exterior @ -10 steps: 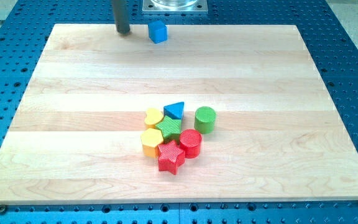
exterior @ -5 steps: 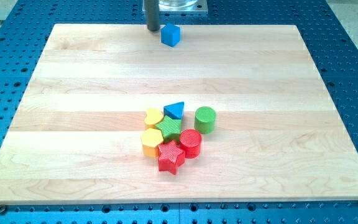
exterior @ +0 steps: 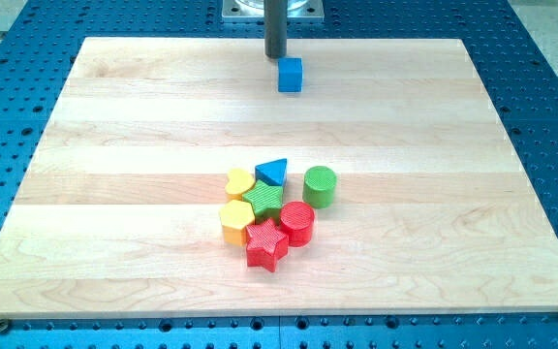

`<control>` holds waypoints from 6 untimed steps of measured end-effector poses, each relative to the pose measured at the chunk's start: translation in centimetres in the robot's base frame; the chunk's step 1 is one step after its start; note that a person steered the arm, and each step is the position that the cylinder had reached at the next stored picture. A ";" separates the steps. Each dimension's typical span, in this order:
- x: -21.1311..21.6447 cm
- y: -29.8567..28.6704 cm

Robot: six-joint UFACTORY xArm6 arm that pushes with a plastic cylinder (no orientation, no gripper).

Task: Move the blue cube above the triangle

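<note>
A blue cube (exterior: 290, 75) sits near the view's top of the wooden board (exterior: 114, 145), a little right of centre. My tip (exterior: 275, 55) is just above and slightly left of it, close to or touching it. A blue triangle (exterior: 273, 173) lies well below the cube, at the top of a cluster of blocks in the board's middle.
The cluster holds a yellow heart (exterior: 239, 182), a green star (exterior: 263, 201), a green cylinder (exterior: 320, 186), a yellow hexagon (exterior: 235, 221), a red cylinder (exterior: 296, 223) and a red star (exterior: 266, 244). A metal mount (exterior: 308, 10) stands at the top edge.
My tip has swept to the view's right along the top edge and come a little toward the view's bottom. The blue cube has slid right and down with it.
</note>
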State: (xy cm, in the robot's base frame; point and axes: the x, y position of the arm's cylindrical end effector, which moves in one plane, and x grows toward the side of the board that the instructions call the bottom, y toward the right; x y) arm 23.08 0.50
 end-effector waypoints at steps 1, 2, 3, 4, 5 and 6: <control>7.2 -0.1; 10.1 -0.5; 5.9 0.9; 7.6 7.3; 10.3 5.5; 13.2 1.7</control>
